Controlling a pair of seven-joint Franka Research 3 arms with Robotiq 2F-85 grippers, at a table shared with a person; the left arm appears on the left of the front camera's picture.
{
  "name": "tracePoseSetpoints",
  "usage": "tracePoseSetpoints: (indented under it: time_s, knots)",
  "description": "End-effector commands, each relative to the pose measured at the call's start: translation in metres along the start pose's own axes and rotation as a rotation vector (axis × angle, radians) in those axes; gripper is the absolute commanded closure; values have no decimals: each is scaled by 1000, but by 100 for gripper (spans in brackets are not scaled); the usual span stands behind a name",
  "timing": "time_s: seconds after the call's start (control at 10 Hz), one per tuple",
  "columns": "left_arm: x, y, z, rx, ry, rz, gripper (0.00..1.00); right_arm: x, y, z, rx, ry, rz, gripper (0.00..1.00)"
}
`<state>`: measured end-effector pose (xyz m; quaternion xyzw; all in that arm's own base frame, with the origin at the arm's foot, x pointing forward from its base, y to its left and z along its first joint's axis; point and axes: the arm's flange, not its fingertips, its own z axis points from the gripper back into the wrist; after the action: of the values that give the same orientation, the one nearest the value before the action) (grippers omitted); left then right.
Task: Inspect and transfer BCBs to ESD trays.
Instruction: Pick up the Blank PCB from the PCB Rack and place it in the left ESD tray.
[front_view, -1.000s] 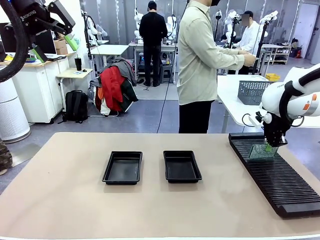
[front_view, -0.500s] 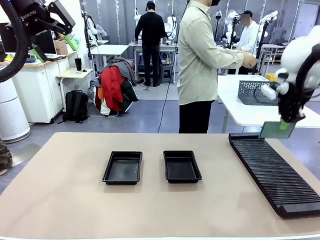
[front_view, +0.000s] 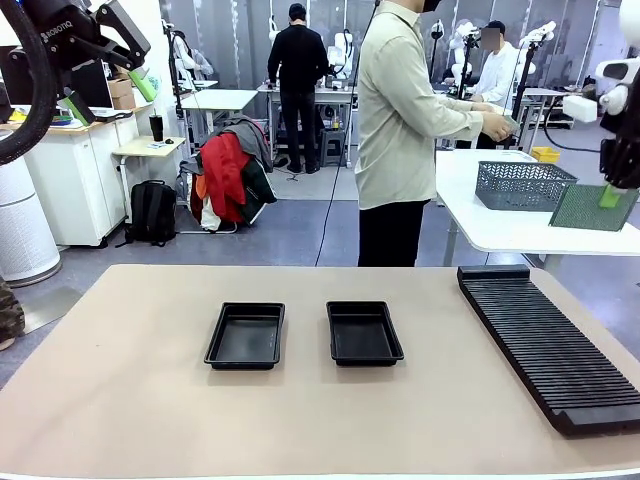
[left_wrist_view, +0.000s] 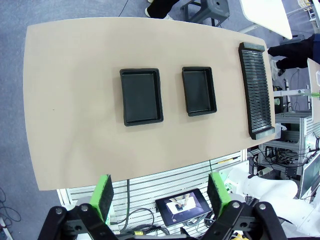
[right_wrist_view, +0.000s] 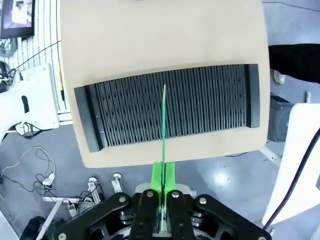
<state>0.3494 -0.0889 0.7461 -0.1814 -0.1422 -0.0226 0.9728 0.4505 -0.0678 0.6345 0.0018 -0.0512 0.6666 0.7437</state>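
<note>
High at the right edge of the front view, my right gripper (front_view: 611, 194) is shut on the top edge of a green BCB (front_view: 582, 208), which hangs well above the table. The right wrist view sees that BCB (right_wrist_view: 164, 120) edge-on as a thin green line between the closed fingers of the right gripper (right_wrist_view: 163, 176). Two black ESD trays sit side by side mid-table, the left tray (front_view: 246, 335) and the right tray (front_view: 364, 332), both with bare floors. My left gripper (front_view: 110, 95) is raised at the top left, jaws open and holding nothing. From its wrist view the left gripper (left_wrist_view: 161, 195) looks down on both trays (left_wrist_view: 141, 96) (left_wrist_view: 199, 91).
A long black slotted rack (front_view: 550, 340) lies along the table's right side, directly under the held board (right_wrist_view: 200, 107). A person (front_view: 400, 120) stands at the far edge, turned toward a white table holding a grey wire basket (front_view: 523, 183). The tan table (front_view: 120, 400) is bare around the trays.
My right arm has lifted the BCB out of the rack, carrying it up and to the right. The left arm has not moved.
</note>
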Motion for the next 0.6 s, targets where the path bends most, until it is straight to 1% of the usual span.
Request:
tracePoseSetpoints:
  time_s: [0.0,0.3,0.4,0.5]
  knots:
    - [0,0,0,0,1,0,0,3,-5,11,8,28,-40,100]
    - [0,0,0,0,1,0,0,4,-2,17,-5,15,-59,100]
    - [0,0,0,0,1,0,0,2,-1,18,-19,0,-25,100]
    - [0,0,0,0,1,0,0,2,-1,18,-19,0,-25,100]
